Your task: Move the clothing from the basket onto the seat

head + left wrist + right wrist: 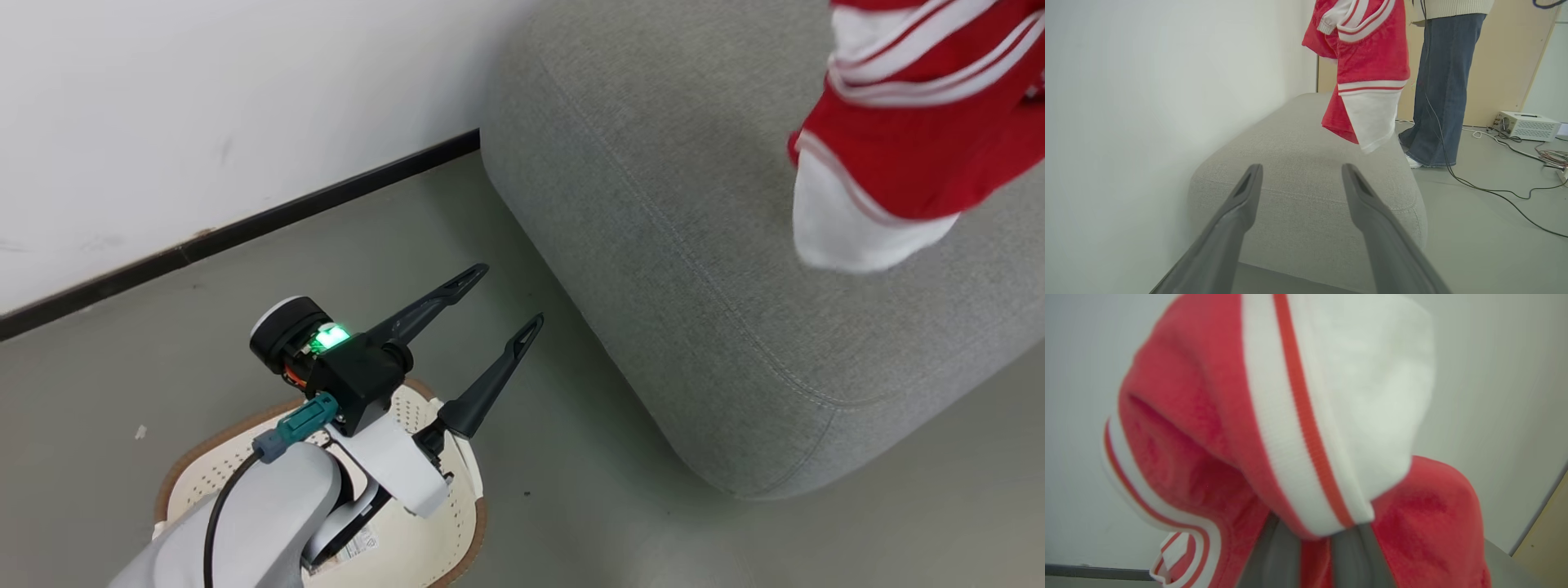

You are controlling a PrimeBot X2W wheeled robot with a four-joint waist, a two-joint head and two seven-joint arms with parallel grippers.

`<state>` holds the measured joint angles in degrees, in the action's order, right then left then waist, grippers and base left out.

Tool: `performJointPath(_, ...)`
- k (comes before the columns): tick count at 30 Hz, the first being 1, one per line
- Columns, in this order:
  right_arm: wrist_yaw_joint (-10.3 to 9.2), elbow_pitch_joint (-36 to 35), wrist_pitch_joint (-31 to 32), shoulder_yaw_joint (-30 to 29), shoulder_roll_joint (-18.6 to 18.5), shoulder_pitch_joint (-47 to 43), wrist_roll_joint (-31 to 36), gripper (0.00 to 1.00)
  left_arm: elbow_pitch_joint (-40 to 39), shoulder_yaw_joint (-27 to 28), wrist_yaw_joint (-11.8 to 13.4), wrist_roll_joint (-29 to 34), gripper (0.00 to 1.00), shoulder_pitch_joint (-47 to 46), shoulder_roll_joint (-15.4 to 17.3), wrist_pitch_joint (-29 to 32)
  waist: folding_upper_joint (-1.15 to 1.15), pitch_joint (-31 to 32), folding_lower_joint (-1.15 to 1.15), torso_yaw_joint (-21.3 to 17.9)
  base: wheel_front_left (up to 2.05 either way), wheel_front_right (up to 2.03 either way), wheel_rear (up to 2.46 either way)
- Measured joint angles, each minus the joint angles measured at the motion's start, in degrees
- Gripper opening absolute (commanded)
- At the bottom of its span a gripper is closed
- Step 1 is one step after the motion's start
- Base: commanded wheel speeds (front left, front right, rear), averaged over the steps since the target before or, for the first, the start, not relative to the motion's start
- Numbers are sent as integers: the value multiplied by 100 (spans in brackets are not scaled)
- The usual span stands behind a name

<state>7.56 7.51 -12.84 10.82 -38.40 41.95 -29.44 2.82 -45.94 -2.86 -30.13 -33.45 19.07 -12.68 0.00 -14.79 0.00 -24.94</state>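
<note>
Cream-white perforated plastic basket [433, 547], brown-rimmed, sits on the floor beneath the left fingers [493, 376], which are spread wide and hold nothing. Grey woven-fabric sofa [694, 286] stands alongside. Red jersey [922, 139] with white striped trim hangs above it, pinched between the right fingers [1355, 559], seemingly raised to clear the cushion.

The red-and-white sports jersey [914, 122] is cut off at the head view's top right corner, the cream perforated plastic basket [408, 555] is half hidden beneath a pale forearm [261, 523], and a jeans-clad person [1437, 81] is cropped at the waist.
</note>
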Motion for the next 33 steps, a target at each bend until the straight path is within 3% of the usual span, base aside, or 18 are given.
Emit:
performJointPath(9, -1, 845, 283, -410, -111, 788, -83, 0, -290, 34, 121, 107, 100, -41, 45, 107, 0, -293, 0, 259, 0, 0, 0)
performJointPath(24, -1, 1856, 266, -578, -311, 919, -47, 0, -631, -9, 169, 202, 100, -382, 73, 350, 0, -805, 0, 642, 0, 0, 0)
performJointPath(33, -1, 2308, 132, -439, -193, 752, 18, 0, -676, -105, 142, 252, 100, -539, 47, 505, 0, -1090, 0, 765, 0, 0, 0)
